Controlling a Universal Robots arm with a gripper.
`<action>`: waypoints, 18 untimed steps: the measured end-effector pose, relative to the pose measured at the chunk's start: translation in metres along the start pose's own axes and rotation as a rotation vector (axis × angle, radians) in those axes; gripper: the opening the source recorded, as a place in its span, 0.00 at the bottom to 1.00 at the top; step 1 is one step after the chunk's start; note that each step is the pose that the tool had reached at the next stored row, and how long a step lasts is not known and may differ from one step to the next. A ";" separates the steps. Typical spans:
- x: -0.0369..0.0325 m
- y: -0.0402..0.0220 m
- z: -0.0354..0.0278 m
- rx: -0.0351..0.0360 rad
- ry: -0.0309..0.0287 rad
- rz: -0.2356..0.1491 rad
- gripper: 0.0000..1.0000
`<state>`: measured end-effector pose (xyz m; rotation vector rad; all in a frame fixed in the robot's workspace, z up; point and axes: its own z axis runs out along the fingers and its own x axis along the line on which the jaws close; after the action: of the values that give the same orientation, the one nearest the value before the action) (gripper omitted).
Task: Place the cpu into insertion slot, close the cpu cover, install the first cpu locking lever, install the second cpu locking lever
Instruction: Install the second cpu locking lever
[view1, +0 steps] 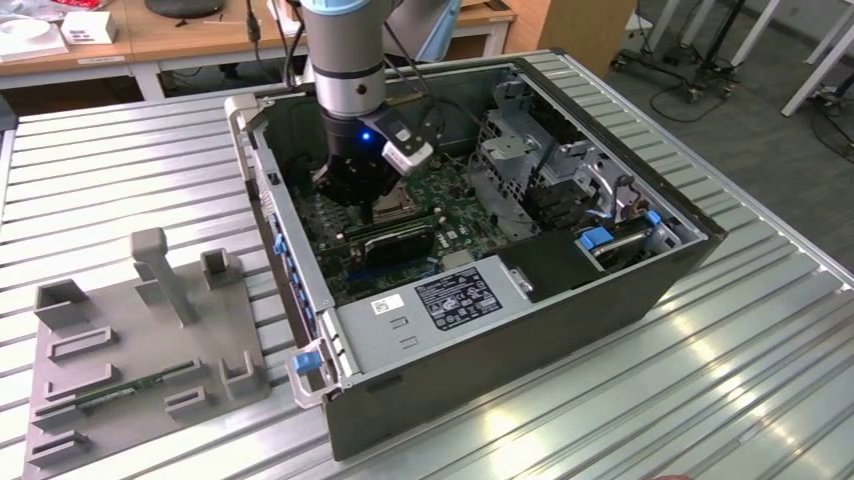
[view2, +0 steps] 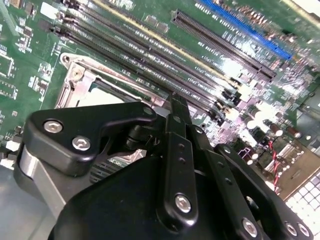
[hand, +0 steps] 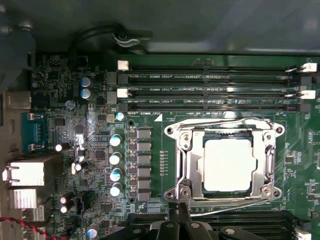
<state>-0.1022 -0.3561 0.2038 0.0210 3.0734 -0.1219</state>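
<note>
Green board, silvery socket hardware.

Exterior view: arm reaches down into the open computer case (view1: 534, 270) at frame centre, which sits on a ribbed metal surface (view1: 120, 170). Tool (view1: 358, 190) hangs low over the motherboard, just above the socket area. Grey fixture tray (view1: 134, 370) lower left, well apart. White label on the power supply, print too small to read.

Second wrist view: black tool (view2: 175, 107) linkage takes up the lower half; fingertips appear to meet in a narrow point, nothing seen between them. It is fully shut. Insertion slot (view2: 75, 82) partly hidden behind it, left of centre.

First wrist view: cpu (hand: 227, 164), pale square, lies flat in the insertion slot (hand: 186, 165), right of centre. Cpu cover (hand: 226, 133) frame lies down around it, chip showing through the window. Wire levers run along the upper and lower edges; whether latched, can't tell. Tool tips at the bottom edge, just below the socket.

Handling, my read: chip is light, rigid, fragile — edges only. Cover is thin stiff metal; levers springy. Small white silkscreen by the memory slots, left unread.
</note>
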 end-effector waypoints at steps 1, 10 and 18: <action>0.0000 0.0000 0.0000 -0.0074 -0.0007 0.000 0.11; 0.0005 0.0001 0.0017 -0.0140 -0.0011 0.001 0.11; 0.0044 0.0003 0.0046 -0.0180 -0.0019 0.001 0.11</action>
<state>-0.1063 -0.3562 0.1989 0.0220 3.0723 -0.0942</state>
